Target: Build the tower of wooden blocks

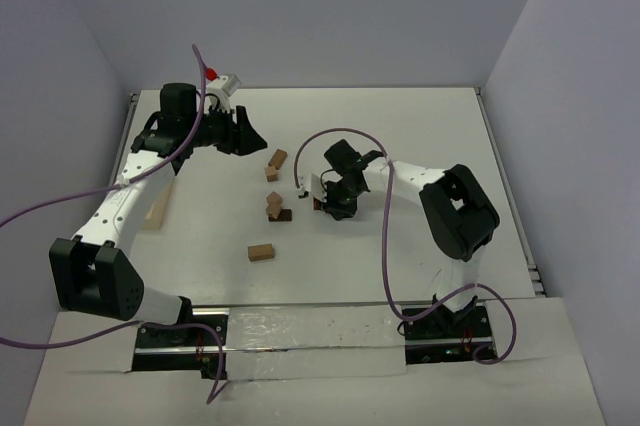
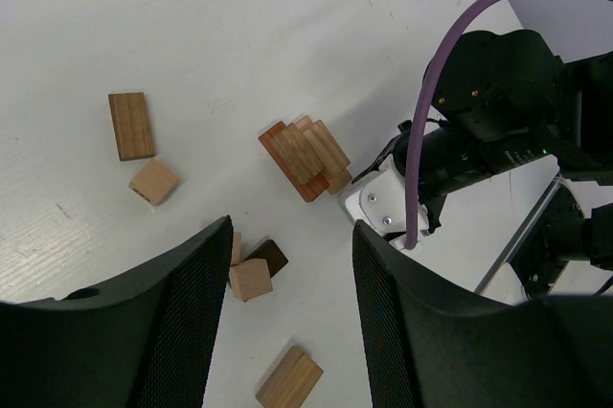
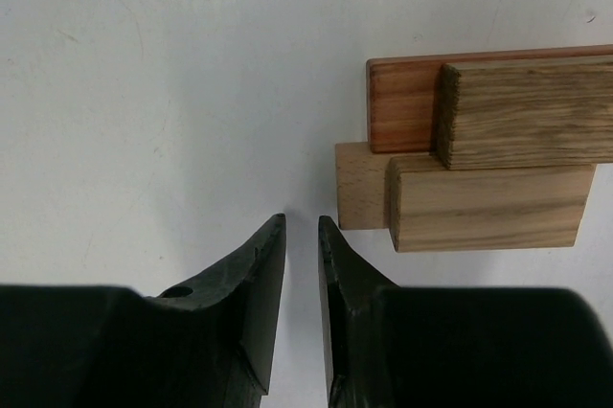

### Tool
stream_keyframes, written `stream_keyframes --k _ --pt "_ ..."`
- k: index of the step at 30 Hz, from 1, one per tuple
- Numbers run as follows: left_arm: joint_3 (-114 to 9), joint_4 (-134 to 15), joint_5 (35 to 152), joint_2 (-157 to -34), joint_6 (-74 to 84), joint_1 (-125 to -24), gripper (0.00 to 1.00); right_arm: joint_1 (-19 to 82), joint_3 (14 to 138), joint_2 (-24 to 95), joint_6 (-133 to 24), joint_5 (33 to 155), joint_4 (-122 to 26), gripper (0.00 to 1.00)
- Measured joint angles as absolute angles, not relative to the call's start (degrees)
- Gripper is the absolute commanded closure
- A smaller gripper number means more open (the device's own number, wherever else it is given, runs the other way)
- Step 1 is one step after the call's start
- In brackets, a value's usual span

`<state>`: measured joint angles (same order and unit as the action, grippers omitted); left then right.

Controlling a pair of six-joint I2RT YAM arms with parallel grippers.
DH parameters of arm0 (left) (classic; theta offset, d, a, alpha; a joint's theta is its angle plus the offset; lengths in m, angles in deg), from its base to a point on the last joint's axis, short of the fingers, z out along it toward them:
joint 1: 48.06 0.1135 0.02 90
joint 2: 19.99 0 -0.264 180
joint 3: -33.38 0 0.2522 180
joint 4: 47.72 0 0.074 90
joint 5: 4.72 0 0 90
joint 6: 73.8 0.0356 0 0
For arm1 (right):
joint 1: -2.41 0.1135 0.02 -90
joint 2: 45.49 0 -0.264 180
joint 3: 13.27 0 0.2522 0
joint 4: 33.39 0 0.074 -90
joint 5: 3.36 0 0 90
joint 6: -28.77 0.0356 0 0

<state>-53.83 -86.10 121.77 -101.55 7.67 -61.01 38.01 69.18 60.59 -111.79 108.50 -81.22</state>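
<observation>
Where the white table [image 1: 420, 126] is seen from above, the left gripper [image 1: 243, 136] is held over its far left part and the right gripper [image 1: 336, 208] is lowered near the middle. The tower [image 2: 306, 154], a low stack of short rectangular wooden bricks, is shown in the left wrist view on the tabletop, just beside the right gripper [image 2: 402, 199]. In the right wrist view its pieces are resolved: a flat reddish-brown wooden brick [image 3: 402, 106] and a light tan wooden brick [image 3: 361, 186] are seen lower, each partly covered by an upper piece, a greyish-brown grained brick [image 3: 527, 111] and a pale tan brick [image 3: 488, 209]. The black fingers [image 3: 259, 274] of the right gripper [image 3: 302, 228] are drawn together to a narrow slit with nothing gripped, and their tips are set near the tower's end, apart from it. The left gripper [image 2: 292, 231] is spread apart, and nothing is held between its fingers [image 2: 182, 322]. Loose pieces are scattered apart from the tower: a mid-brown rectangular brick [image 2: 130, 124] near a tan cube-like block [image 2: 153, 181], a cluster of tan pieces with one dark brown brick [image 2: 270, 257], and a single tan brick [image 2: 287, 379]. A larger pale wooden slab [image 1: 160, 208] is seen lying beside the left arm.
</observation>
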Motion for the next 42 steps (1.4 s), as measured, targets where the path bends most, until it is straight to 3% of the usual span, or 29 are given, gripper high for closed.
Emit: stream_keyframes --k 8,42 --pt "-53.83 -86.12 121.79 -101.55 7.67 -61.01 0.4 38.29 69.2 60.79 -111.6 108.49 -81.13 0.61" --pt "-53.92 -86.12 122.12 -101.57 7.67 -61.01 0.41 38.55 69.2 60.83 -110.14 107.33 -80.54 0.52"
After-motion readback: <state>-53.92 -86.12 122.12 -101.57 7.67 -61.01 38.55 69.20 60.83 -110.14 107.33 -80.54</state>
